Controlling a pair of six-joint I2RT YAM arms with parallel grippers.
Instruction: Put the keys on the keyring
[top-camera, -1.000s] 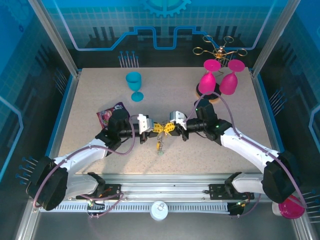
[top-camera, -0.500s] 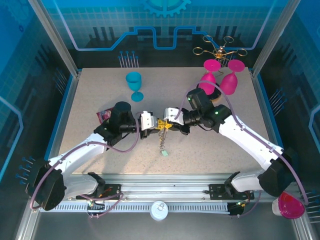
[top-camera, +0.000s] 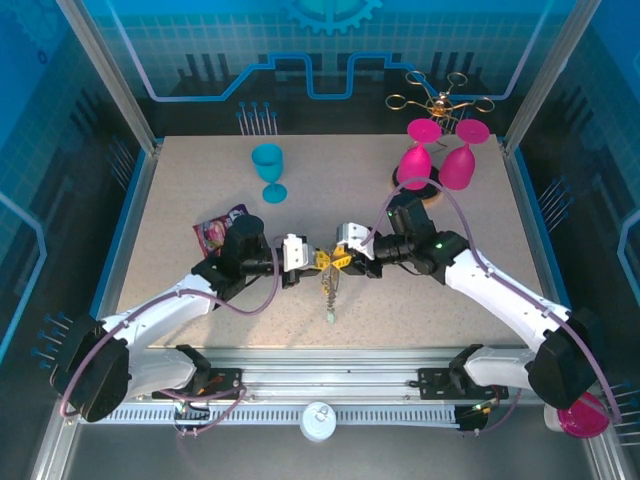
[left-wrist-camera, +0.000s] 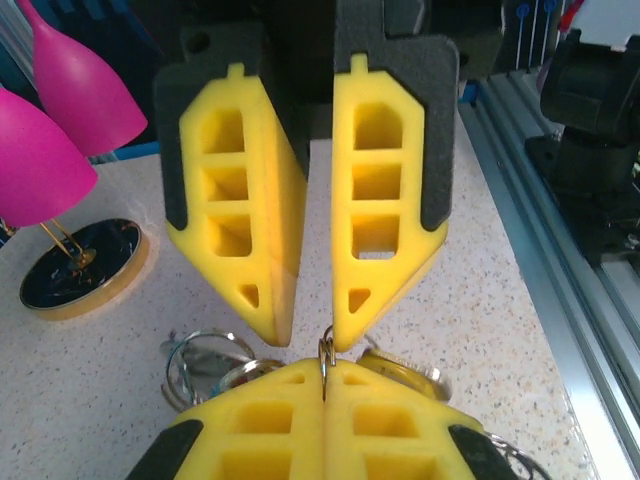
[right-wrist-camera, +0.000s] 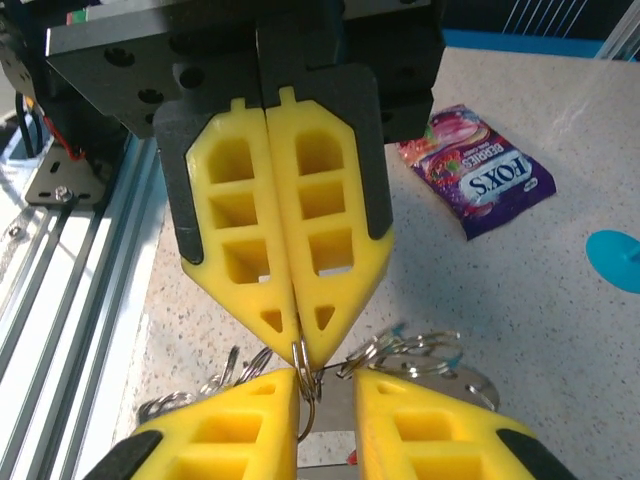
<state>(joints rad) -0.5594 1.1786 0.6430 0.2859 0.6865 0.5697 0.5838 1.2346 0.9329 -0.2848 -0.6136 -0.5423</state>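
In the top view my two grippers meet tip to tip at mid-table. The left gripper is shut, pinching a thin silver ring of the keyring edge-on between its pads. The right gripper is open with a narrow gap, and one of its fingertips touches the ring. More silver rings and keys, one with a yellow head, hang under the tips. The cluster dangles above the table.
A purple snack wrapper lies behind the left arm. A teal goblet stands at the back left. Two pink glasses, a dark coaster and a gold wire rack are at the back right.
Both grippers hardly moved, still tip to tip. The hanging cluster swung and now reaches lower.
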